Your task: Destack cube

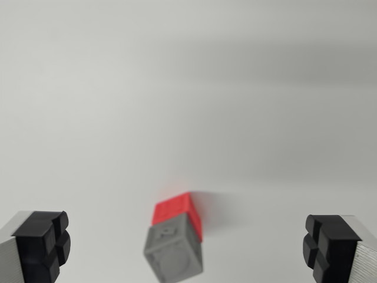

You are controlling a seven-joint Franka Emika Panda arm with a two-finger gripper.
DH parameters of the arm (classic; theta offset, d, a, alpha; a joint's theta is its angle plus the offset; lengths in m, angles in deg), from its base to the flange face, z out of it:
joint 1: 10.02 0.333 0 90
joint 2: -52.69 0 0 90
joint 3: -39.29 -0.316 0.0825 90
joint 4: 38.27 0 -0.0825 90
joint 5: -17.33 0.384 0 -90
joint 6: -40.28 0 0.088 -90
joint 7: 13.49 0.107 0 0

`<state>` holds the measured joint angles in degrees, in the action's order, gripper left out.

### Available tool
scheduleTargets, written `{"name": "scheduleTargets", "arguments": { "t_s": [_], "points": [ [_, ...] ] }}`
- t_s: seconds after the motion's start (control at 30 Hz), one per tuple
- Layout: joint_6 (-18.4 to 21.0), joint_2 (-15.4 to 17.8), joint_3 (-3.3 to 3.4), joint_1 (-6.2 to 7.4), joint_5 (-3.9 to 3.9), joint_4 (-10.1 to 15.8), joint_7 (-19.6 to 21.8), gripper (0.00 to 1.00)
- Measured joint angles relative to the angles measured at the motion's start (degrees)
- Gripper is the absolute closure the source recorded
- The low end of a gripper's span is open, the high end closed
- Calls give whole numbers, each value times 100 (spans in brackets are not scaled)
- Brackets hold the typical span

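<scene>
Grey cube (174, 252) atop red cube (179, 211), between the wide-spread gripper (187, 247) fingers.

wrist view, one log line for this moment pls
gripper: open | grey cube: on red cube, between fingers, untouched | stack: intact | surface: white

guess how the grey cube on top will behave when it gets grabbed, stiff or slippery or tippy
The grey cube looks like rigid plastic, so probably stiff. Its flat faces should suit the open pincer. It sits skewed on the red cube, so a sideways nudge might slide it off.
</scene>
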<state>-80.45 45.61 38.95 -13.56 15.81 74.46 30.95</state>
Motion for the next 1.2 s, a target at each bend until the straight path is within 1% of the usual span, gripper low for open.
{"name": "scheduleTargets", "arguments": {
  "t_s": [0.27,0.53,0.93,1.2],
  "points": [
    [-78,28,0,0,0,123,-48,0],
    [-232,119,0,0,0,377,-159,0],
    [-584,287,0,0,6,905,-408,0],
    [-904,412,0,-2,13,1363,-640,0]
  ]
}}
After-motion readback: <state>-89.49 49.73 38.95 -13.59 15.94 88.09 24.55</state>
